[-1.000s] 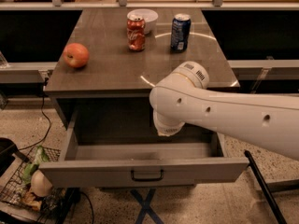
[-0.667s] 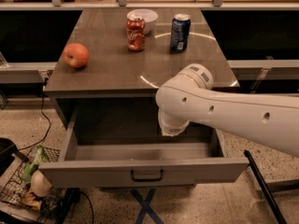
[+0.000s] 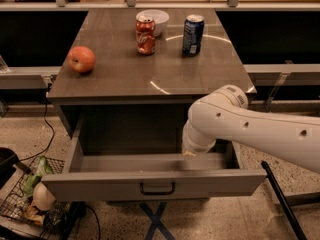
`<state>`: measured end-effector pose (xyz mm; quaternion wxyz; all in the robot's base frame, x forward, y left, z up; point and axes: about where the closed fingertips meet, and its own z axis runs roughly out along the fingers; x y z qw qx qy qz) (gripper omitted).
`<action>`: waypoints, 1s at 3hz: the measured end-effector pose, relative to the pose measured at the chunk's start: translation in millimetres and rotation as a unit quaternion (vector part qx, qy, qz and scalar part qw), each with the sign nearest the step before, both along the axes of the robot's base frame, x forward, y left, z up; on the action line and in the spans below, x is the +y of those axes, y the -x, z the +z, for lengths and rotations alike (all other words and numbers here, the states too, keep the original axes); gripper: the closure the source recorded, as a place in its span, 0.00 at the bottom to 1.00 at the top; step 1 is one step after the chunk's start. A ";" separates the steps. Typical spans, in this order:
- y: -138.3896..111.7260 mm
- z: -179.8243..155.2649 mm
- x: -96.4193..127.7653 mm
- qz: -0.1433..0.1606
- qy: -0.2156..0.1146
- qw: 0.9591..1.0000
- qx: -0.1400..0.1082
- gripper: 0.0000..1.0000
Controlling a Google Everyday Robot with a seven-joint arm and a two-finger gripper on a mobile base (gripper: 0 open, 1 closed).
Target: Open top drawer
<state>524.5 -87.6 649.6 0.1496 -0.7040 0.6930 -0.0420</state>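
The top drawer [image 3: 150, 184] is a wide grey drawer under the table top. It stands pulled out towards me, with a small dark bar handle [image 3: 157, 188] at the centre of its front and a plain grey inside. My white arm [image 3: 240, 126] reaches in from the right, and its rounded end [image 3: 196, 143] hangs over the right part of the drawer's inside. My gripper shows as a small pale bit at the tip of that arm end.
On the brown table top [image 3: 125, 69] are a red apple [image 3: 81, 59], a red can [image 3: 145, 35], a blue can [image 3: 192, 34] and a white bowl [image 3: 153, 20]. A wire basket of litter [image 3: 30, 199] and cables are on the floor at left. A dark bar [image 3: 280, 199] leans at right.
My arm end has moved to the right over the drawer's inside. The drawer stays pulled out as before.
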 end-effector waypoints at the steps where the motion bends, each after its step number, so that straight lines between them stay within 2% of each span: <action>1: 29.6 -21.9 -2.2 0.012 -0.013 0.999 0.030 1.00; 2: 49.7 -30.6 2.5 0.025 -0.015 0.999 0.045 1.00; 3: 85.9 -31.6 16.1 0.058 -0.007 0.996 0.064 1.00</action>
